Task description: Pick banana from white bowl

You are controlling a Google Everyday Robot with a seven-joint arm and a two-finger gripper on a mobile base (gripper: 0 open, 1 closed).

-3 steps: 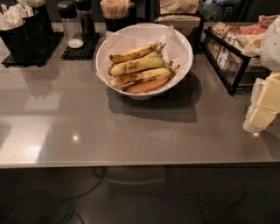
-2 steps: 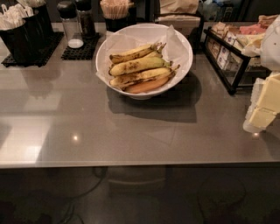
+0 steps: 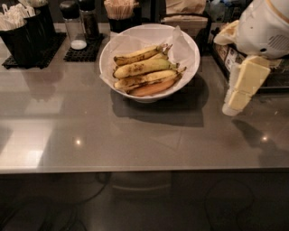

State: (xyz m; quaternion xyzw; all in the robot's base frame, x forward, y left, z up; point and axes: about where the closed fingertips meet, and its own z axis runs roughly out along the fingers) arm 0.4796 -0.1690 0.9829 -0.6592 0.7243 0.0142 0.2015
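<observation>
The white bowl [image 3: 187, 43], lined with crinkled white paper, stands at the back middle of the grey counter. Several bananas lie in it. The plump yellow-green banana [image 3: 142, 67] with brown freckles lies across the middle, stem to the right. A thinner, browner banana [image 3: 135, 55] lies behind it and an orange-toned one [image 3: 153, 88] lies at the front. My gripper [image 3: 231, 108], cream-coloured, hangs tip down over the counter to the right of the bowl, apart from it and holding nothing.
A black wire rack [image 3: 235, 56] with packets stands at the back right behind my arm. Black holders with white utensils [image 3: 22, 27], shakers [image 3: 74, 22] on a black mat and a cup of sticks [image 3: 119, 11] line the back edge. The counter's front edge [image 3: 135, 170] runs across below.
My arm and gripper have moved left and slightly up, closer to the bowl. The bowl and the bananas have not moved.
</observation>
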